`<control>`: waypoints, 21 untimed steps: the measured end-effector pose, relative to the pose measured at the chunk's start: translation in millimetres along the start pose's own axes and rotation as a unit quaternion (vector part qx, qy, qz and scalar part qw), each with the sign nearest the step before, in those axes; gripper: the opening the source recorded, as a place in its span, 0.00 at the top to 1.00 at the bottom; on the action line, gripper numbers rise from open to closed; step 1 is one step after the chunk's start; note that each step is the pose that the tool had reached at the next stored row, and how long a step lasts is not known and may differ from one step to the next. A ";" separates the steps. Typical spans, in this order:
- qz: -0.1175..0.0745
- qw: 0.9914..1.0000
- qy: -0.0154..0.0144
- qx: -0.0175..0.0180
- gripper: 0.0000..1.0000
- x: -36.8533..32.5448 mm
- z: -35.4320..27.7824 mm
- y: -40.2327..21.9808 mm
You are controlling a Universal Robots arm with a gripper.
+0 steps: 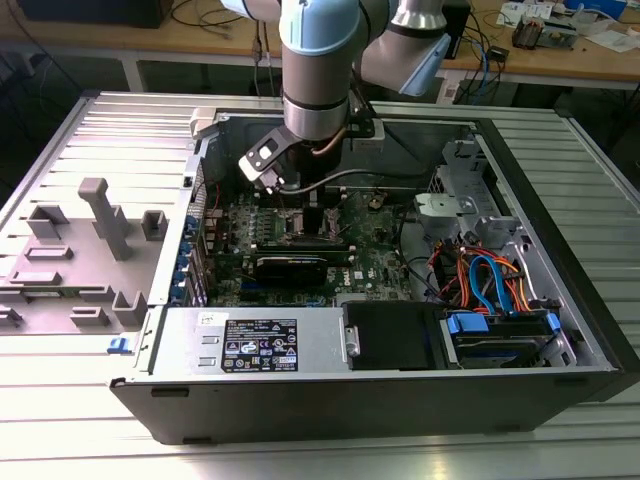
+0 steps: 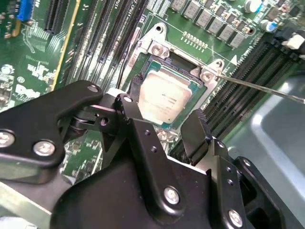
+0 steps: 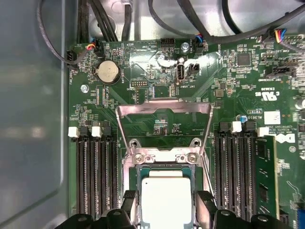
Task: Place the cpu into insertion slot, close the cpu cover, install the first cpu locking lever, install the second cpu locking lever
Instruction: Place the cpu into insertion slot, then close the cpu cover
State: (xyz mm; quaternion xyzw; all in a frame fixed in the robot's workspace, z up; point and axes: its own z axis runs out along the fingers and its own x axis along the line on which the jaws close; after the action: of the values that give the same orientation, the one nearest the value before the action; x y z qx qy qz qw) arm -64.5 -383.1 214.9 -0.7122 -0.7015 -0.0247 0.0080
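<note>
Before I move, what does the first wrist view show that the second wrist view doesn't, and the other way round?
First wrist view: the cover flipped open, off the socket, with a coin battery beyond it. Second wrist view: a row of grey square components past the socket's far edge. Both: the cpu lying in the socket, the open gripper astride it, and memory slots alongside.
</note>
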 end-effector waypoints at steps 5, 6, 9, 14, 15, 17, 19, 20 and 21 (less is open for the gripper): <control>0.000 1.000 0.000 0.002 0.53 0.5 -9.8 0.3; 0.000 1.000 0.000 0.002 0.59 0.5 -9.9 0.3; -0.011 1.000 0.000 0.002 0.84 0.5 -10.0 0.4; -0.044 0.999 0.001 0.004 0.89 0.5 -9.9 0.4; -0.044 0.999 0.001 0.004 0.89 0.5 -10.0 0.4; -0.045 0.999 0.001 0.004 0.89 0.5 -9.9 0.4; -0.045 0.999 0.001 0.004 0.89 0.5 -10.1 0.4; -0.045 0.999 0.001 0.004 0.89 0.5 -10.3 0.4; -0.045 0.999 0.001 0.004 0.89 0.5 -10.5 0.5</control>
State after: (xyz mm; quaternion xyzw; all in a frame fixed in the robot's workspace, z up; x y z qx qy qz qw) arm -64.3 -383.1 225.4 -0.6802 -0.7326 -0.0230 0.0102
